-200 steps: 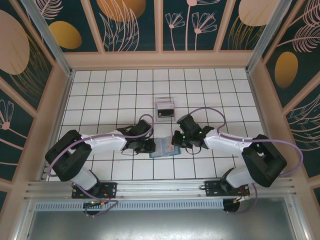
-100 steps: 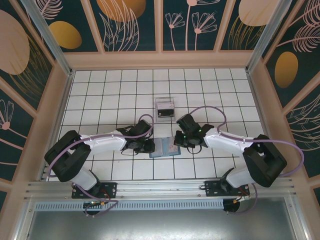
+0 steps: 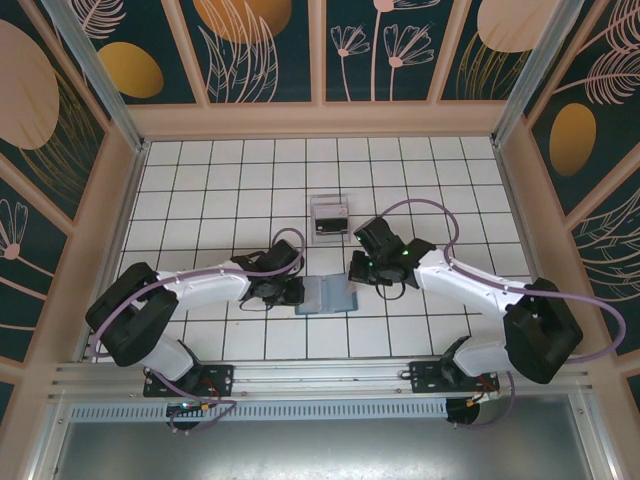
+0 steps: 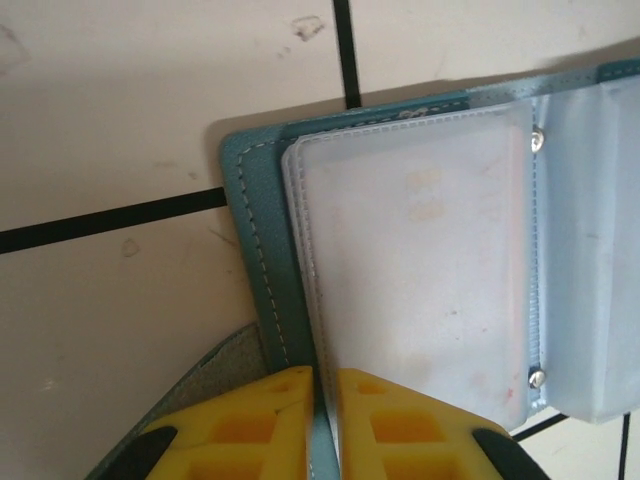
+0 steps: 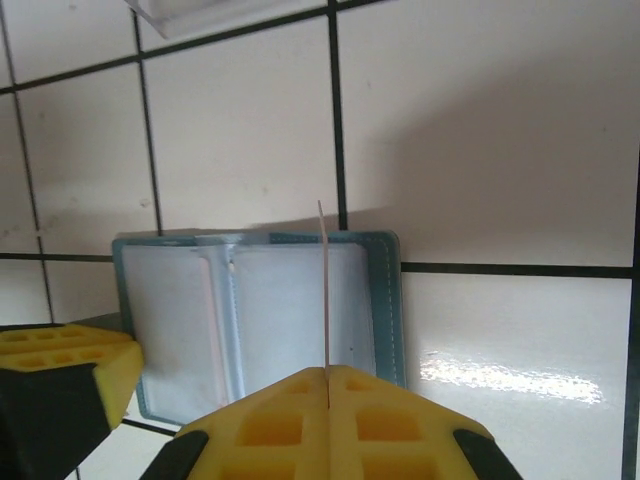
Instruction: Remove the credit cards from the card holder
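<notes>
The teal card holder [image 3: 326, 296] lies open on the tiled floor between both arms, its clear sleeves [image 4: 420, 260] facing up. My left gripper [image 4: 325, 400] is shut on the card holder's left panel edge [image 4: 252, 230], pinning it; in the top view the left gripper [image 3: 296, 293] sits at the holder's left side. My right gripper [image 5: 327, 385] is shut on a thin whitish credit card [image 5: 324, 290], seen edge-on and held above the open holder [image 5: 260, 320]. From above, the right gripper [image 3: 357, 274] hovers at the holder's upper right corner.
A clear plastic box [image 3: 330, 218] stands one tile behind the holder, its corner [image 5: 200, 10] at the top of the right wrist view. A yellow finger of the left gripper [image 5: 60, 365] shows at the holder's left. White tiled floor surrounds everything, with wooden walls beyond.
My right gripper has pulled up and back to the right, away from the holder, with the card in it. The holder's right panel is now uncovered. The left gripper stays clamped.
</notes>
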{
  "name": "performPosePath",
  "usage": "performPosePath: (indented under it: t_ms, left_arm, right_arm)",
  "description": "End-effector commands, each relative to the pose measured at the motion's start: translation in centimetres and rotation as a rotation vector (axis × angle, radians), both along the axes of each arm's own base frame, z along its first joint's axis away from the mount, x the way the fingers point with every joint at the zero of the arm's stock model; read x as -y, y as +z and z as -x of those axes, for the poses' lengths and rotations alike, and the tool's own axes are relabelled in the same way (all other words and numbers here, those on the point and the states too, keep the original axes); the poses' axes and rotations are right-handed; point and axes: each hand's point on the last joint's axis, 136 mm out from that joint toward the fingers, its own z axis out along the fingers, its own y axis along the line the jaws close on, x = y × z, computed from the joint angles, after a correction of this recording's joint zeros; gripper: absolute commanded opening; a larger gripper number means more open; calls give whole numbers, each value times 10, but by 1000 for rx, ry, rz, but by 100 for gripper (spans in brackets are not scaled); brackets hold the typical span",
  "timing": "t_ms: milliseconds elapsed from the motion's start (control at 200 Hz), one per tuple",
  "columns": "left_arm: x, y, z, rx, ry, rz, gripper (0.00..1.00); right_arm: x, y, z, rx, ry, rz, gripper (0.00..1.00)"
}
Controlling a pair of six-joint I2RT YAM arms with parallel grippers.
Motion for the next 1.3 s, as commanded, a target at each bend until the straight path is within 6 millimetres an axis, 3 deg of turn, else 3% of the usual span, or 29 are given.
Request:
performPosePath:
  t_ms: [0, 290, 415, 646, 911, 1296]
  left_arm:
    - [-20, -5, 2, -1, 10, -69, 16]
    - [-17, 9, -7, 27, 3, -52, 18]
    - [-14, 13, -9, 36, -2, -44, 25]
    - [-12, 20, -11, 46, 0, -31, 27]
    - [-15, 22, -14, 64, 30, -32, 27]
    - [-25, 27, -33, 78, 77, -9, 28]
  right_arm:
    - [6, 21, -9, 72, 17, 27, 0]
    - [-8, 45, -21, 239, 310, 108, 0]
    - [-12, 43, -23, 260, 477, 192, 0]
    - [-12, 39, -28, 325, 823, 378, 0]
    - [-23, 51, -40, 453, 1168, 482, 0]
    - [-27, 69, -90, 528, 1376, 554, 0]
